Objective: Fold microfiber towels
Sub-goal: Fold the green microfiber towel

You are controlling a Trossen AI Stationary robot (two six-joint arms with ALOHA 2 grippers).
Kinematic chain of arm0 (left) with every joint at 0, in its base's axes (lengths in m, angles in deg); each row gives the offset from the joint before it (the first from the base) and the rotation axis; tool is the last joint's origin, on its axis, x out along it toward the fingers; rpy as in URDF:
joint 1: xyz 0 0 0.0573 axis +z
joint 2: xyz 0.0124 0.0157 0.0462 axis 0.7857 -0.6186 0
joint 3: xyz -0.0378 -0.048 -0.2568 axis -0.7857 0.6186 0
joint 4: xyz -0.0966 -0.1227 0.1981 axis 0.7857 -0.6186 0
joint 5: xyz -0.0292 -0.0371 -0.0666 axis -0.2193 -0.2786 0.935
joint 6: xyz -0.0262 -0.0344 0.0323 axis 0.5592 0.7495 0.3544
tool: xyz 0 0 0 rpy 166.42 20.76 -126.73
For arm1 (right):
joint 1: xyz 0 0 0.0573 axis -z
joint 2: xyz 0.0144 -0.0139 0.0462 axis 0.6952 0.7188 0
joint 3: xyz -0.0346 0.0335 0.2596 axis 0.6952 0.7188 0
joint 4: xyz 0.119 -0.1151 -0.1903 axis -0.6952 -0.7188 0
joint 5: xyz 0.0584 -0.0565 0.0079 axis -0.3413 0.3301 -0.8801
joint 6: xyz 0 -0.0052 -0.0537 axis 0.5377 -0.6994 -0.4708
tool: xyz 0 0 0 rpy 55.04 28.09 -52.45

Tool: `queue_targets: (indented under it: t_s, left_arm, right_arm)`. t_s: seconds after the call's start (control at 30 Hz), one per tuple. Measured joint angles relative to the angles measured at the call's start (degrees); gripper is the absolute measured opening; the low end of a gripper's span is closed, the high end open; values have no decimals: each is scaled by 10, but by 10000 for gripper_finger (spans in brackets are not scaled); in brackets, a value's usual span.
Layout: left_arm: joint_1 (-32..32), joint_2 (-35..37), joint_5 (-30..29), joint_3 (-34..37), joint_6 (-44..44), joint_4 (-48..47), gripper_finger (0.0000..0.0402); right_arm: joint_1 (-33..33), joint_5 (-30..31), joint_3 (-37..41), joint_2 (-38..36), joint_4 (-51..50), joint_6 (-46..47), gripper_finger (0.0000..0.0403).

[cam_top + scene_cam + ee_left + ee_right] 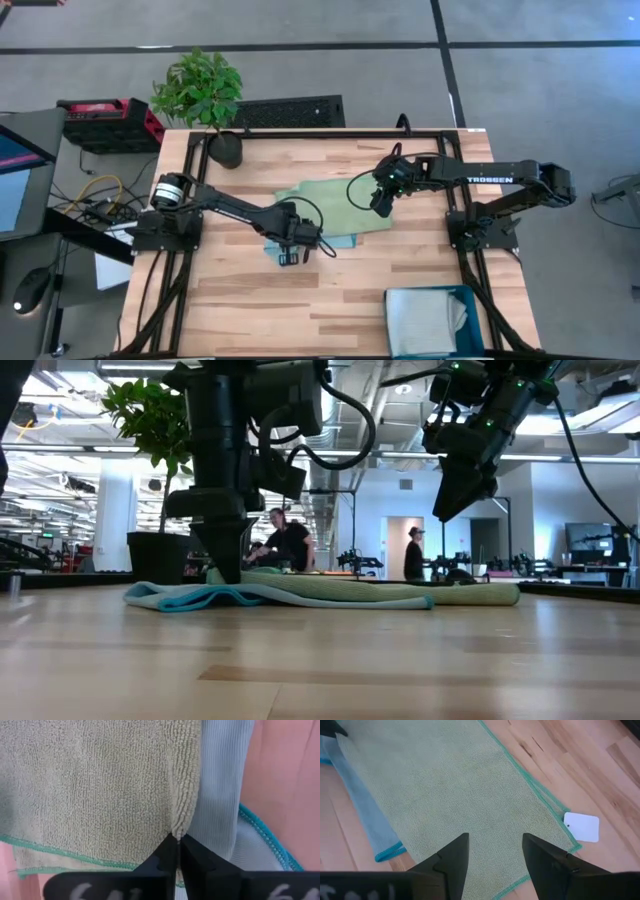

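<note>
A pale green microfiber towel (330, 203) lies spread in the middle of the table on top of a light blue towel (343, 241), whose edge shows along the green towel's near side. My left gripper (290, 250) stands at the green towel's near left part, shut on its edge. My right gripper (381, 204) hangs open above the green towel's right part (450, 795), touching nothing. In the low view, both towels (330, 592) lie flat on the wood. My left gripper pinches the green towel's thick folded side edge (180, 827) between its two fingertips, close to the teal-stitched corner. The fingers come from above, pointing steeply down. The cloth puckers slightly at the tips and otherwise lies flat on the blue towel (220, 785).
A dark teal bin (475, 300) with light grey cloth inside stands at the near right corner. A potted plant (225, 148) stands at the far left. A white tag (582, 827) lies by the green towel's corner. Bare wood spans the near side.
</note>
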Motion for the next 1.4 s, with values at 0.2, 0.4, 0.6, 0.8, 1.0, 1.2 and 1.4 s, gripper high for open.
queue_targets:
  t_s: [0.2,0.4,0.6,0.8,1.0,1.2,1.4]
  left_arm:
    - [11,0,15,-21,0,-30,2]
    - [31,0,16,-75,-19,-79,1]
    - [54,0,20,-122,-70,-83,0]
    - [80,0,20,-154,-127,-37,0]
    - [97,0,21,-158,-185,51,0]
    - [120,0,34,-158,-212,156,0]
    - [136,0,60,-158,-229,208,0]
  right_arm:
    - [0,0,0,0,0,0,209]
    - [2,0,0,0,0,0,209]
    - [2,0,-6,-2,-10,-1,209]
    - [2,0,-48,-2,-72,-6,209]
    - [1,0,-99,-15,-142,-5,209]
    - [0,0,-121,-63,-169,-5,209]
    - [0,0,-135,-113,-180,13,209]
